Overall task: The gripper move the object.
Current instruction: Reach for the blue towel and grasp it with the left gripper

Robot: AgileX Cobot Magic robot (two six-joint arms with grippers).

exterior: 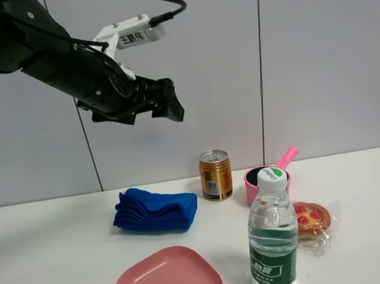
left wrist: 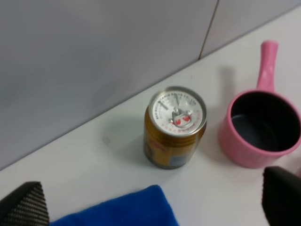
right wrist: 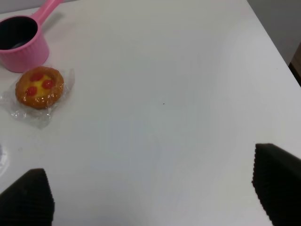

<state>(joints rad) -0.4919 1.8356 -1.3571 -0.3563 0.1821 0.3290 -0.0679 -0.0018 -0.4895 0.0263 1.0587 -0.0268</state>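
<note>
Left gripper (exterior: 168, 107) spread wide, empty, high above can (exterior: 215, 175), standing upright; cloth just left likely the object; right gripper (right wrist: 150, 188) also agape, holding nothing. Could tip can or shove it into pot (exterior: 263, 184) just right of it if lowered off-centre. White smooth table (exterior: 41, 254) under can, grey panelled wall (exterior: 327, 46) close behind.

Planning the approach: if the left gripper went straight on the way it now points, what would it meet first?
Likely the gold can, centred ahead of the left gripper in its wrist view; depth is unclear.
</note>
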